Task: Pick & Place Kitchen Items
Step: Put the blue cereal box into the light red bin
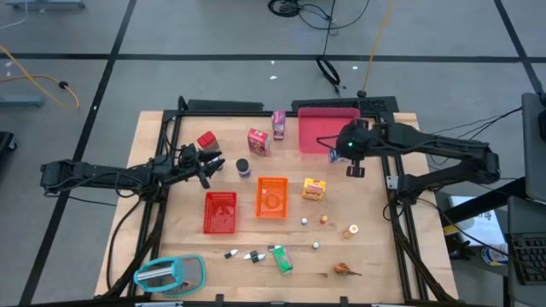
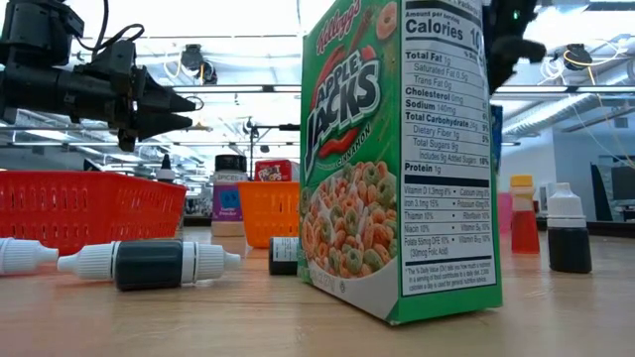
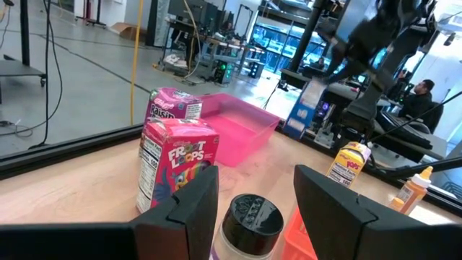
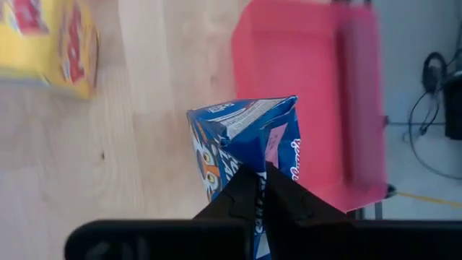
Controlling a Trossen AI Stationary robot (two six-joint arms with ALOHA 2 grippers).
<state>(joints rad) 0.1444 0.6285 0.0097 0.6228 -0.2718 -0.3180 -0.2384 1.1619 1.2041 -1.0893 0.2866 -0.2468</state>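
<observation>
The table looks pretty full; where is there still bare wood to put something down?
Free patches on the table: the strip between the red bin and the left edge, and the corner right of the yellow carton. Crowded: the row of bottles and small balls near the front, and the cartons beside the pink tray.
</observation>
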